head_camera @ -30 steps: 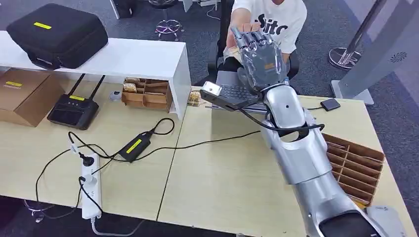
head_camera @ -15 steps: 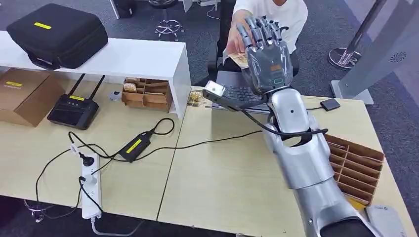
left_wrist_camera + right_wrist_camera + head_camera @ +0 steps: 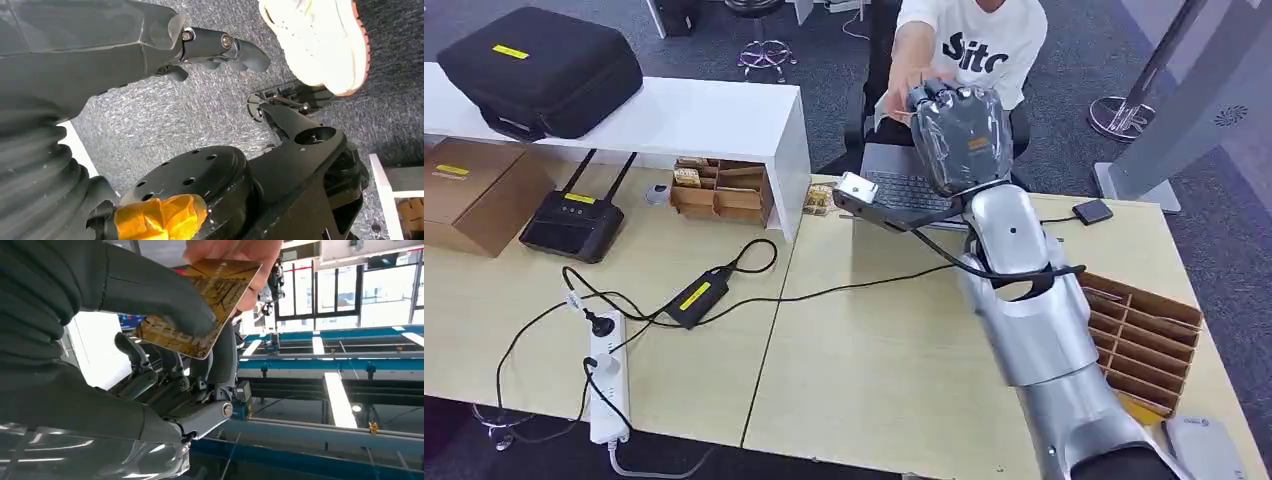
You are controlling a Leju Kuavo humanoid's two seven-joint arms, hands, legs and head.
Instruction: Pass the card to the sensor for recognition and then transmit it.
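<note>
Right hand (image 3: 961, 135) up past the laptop (image 3: 902, 190), thumb pinching a gold card (image 3: 202, 305). Person's hand (image 3: 235, 255) gripping the card's far end. Left hand (image 3: 150, 45) spread, holding nothing.

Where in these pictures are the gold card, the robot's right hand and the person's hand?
gold card (image 3: 200, 315), right wrist view, on its printed face.
right hand (image 3: 962, 135), head view, on its covered back.
person's hand (image 3: 235, 250), right wrist view, on the fingers at the card's edge.

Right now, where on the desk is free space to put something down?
Bare wood lies between the black cable and the desk's near edge, left of the right arm. It is crowded around the power strip, router and laptop.
</note>
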